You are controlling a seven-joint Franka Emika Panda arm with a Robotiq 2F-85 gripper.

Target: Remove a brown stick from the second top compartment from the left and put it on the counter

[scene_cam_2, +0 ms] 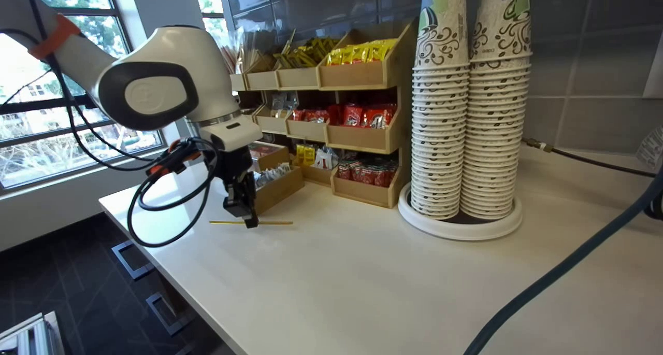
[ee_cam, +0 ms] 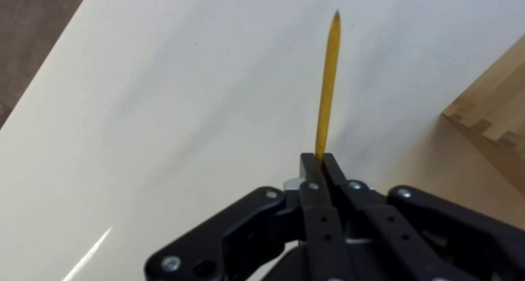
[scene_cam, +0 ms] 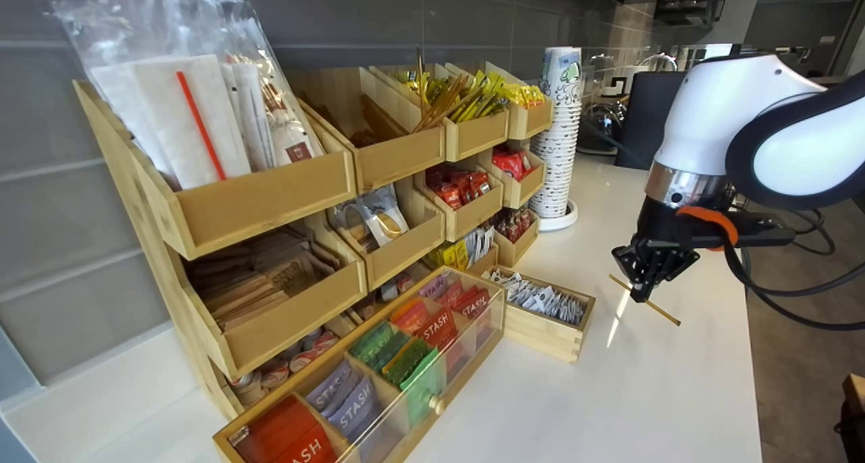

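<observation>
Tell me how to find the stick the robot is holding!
Find the long white counter. Above it, the black gripper points down. Pinched in it is one thin brown stick, while the other sticks sit up in the rack.

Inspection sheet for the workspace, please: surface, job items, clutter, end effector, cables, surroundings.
Surface: counter, white, glossy.
Job items: stick held, can't tell if touching the counter; second top compartment has brown sticks.
Clutter: tea box, packet box, cup stacks.
End effector: shut on the stick.
Cables: black cables beside arm; thick blue cable in an exterior view's foreground.
Surroundings: tiled wall, windows.
</observation>
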